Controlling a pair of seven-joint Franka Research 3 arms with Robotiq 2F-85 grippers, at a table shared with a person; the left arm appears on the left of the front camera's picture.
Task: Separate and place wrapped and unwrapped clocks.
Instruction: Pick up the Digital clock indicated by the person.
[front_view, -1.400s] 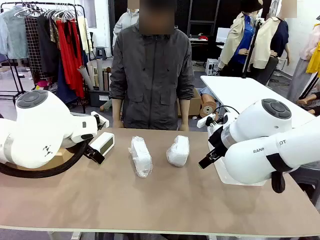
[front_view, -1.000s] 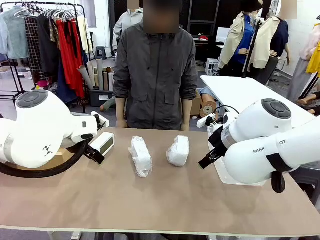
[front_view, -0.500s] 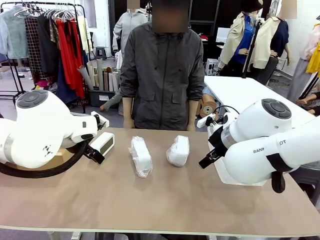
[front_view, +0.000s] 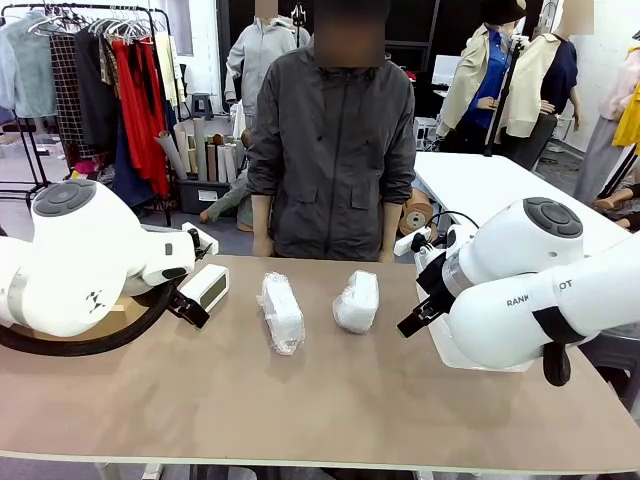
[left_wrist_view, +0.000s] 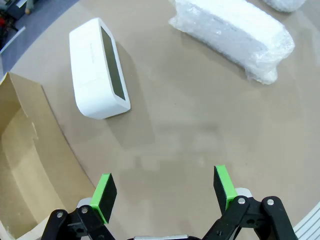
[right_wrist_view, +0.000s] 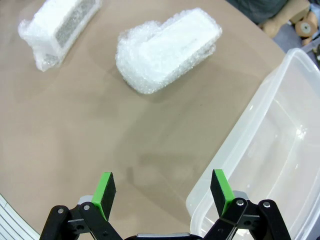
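Clothes rack (front_view: 100, 90); white table (front_view: 500, 185), perhaps shelving (front_view: 405, 35)

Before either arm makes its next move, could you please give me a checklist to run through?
1. Fingers of the left gripper open, nothing between them: ok.
2. Fingers of the right gripper open, empty: ok.
3. The bare clock lies free on the table, beside the cardboard box: ok.
4. The long wrapped clock and the rounder wrapped clock lie apart: ok.
5. The clear tub, the part in view, is empty: ok.
6. The person has arms down, off the table: ok.
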